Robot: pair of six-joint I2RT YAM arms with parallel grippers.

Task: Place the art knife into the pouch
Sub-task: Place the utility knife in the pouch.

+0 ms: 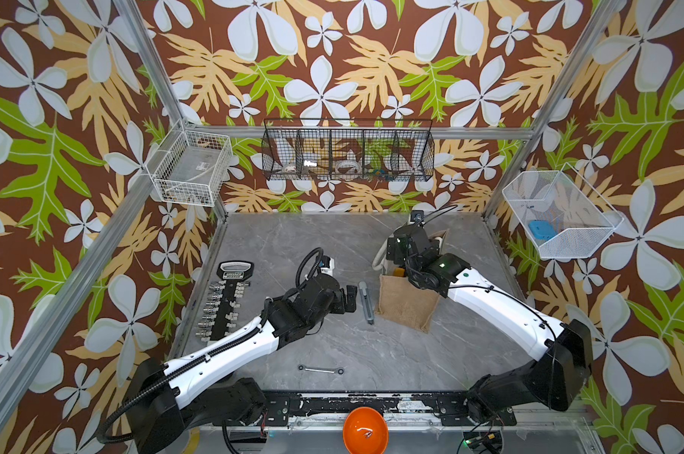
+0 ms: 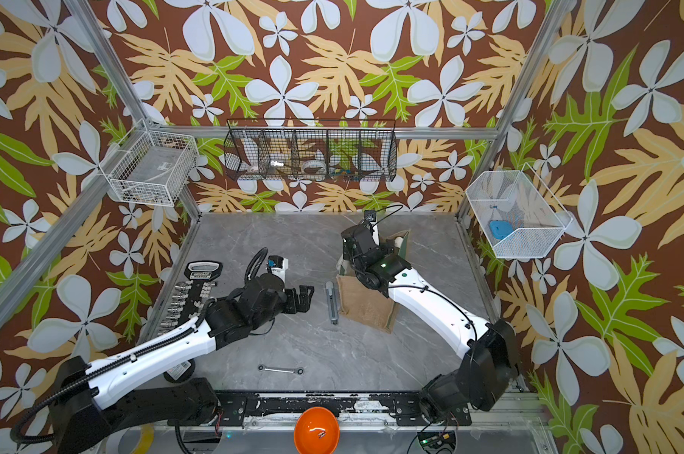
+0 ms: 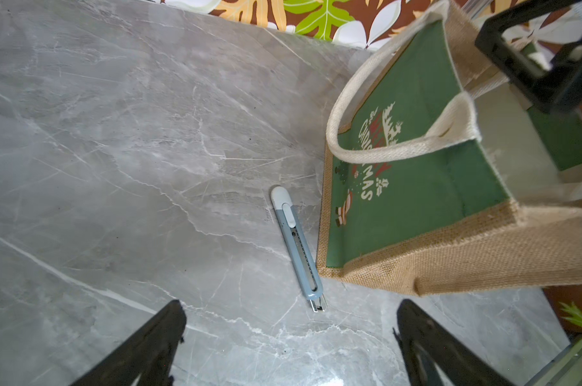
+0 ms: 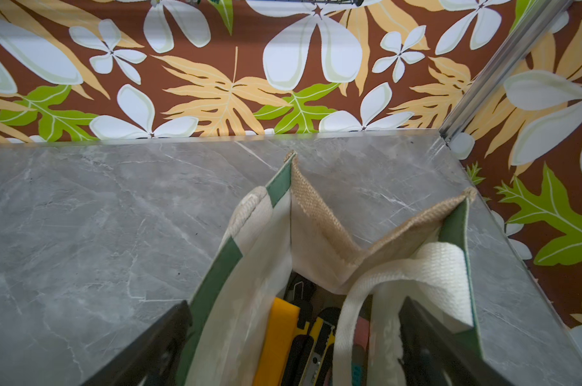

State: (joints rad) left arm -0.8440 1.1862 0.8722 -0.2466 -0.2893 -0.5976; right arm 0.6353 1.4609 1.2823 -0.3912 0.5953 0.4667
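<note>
The art knife [image 3: 298, 247] lay on the worktop [image 3: 115, 167] just beside the pouch [image 3: 416, 207]. With my left fingers [image 3: 162, 334] spread near it, I judged a mid-handle pinch across its width best. The right fingers [image 4: 156, 341] stood spread at the pouch mouth.

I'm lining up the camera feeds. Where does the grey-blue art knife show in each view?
In a top view: art knife near mid-picture, just beside the pouch.
In a top view: art knife near mid-picture, beside the pouch.
Left wrist: art knife lying along the pouch's green front.
Right wrist: not in it.
Shared landmark: the pouch, visible in all four.
</note>
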